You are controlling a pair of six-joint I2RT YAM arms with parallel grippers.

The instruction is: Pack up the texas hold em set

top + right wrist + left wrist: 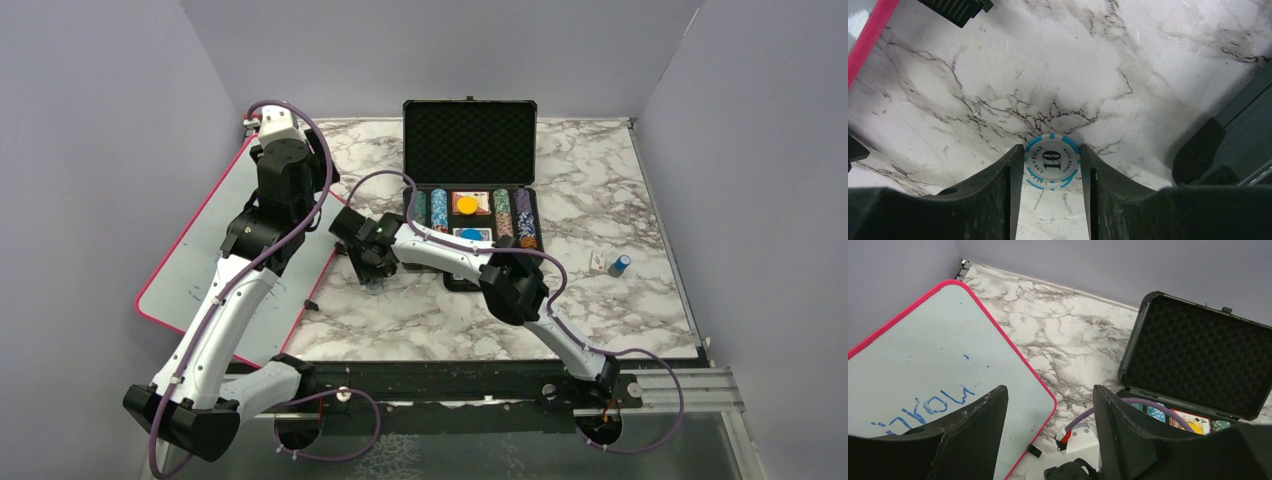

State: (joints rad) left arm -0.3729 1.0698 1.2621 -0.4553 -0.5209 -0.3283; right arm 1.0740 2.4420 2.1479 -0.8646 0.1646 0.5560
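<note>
The poker chip (pixel 1052 161), lying flat on the marble worktop (pixel 998 75) left of the open briefcase (pixel 470 140), is between the opening fingers of the right pincer (pixel 1052 150), calling for a square, level lift so nothing slips, and is showing a white face, pale-blue edge marks and a 10.
</note>
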